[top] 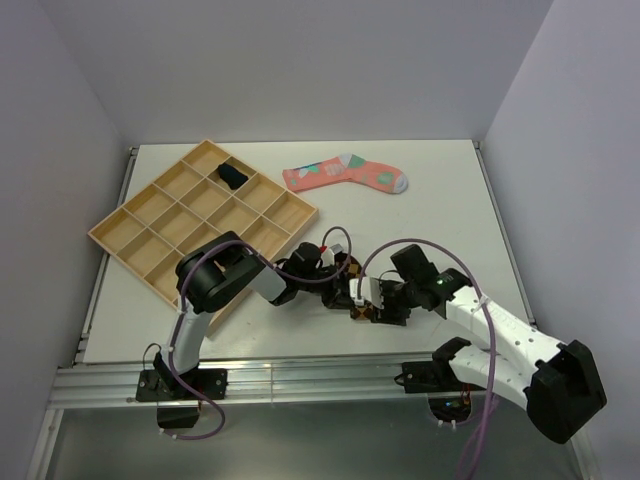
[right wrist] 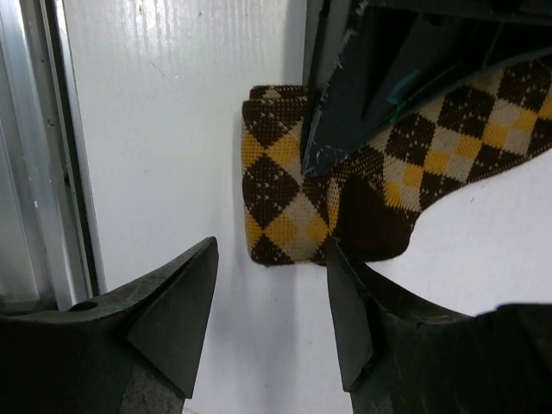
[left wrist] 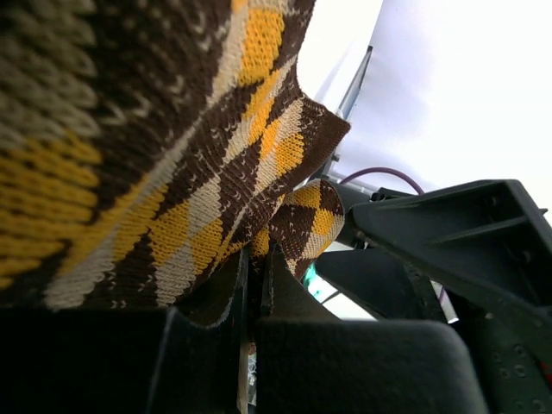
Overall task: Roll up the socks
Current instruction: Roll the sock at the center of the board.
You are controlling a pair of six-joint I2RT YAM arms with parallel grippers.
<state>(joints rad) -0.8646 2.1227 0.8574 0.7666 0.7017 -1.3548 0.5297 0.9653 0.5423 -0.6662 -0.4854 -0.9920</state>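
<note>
Left gripper (left wrist: pixel 257 278) is clenched tight, a fold of the diamond sock (right wrist: pixel 280 203) pinched in the thin slit between its fingers. From that wrist the brown and orange knit fills the upper left of the view and drapes down into the grip.

Right gripper (right wrist: pixel 272 297) is released, jaws spread wide, nothing between them but bare white table (right wrist: pixel 172 129). It hovers just short of the sock's doubled-over end. The right-hand finger (right wrist: pixel 354 293) sits right at the fabric's lower edge; I cannot tell if it touches.

The sock's free end lies flat on the table, and the left arm's dark finger comes down on it from above. A metal rail (right wrist: pixel 39 155) runs along the table edge at the left of that view.

From overhead, both grippers meet over the diamond sock at the near middle of the table.

The pink sock (top: pixel 345 176) lies flat at the far side, well apart. The navy sock (top: pixel 232 177) sits in a compartment near the far corner of the wooden tray (top: pixel 190 222), on the table's left.
</note>
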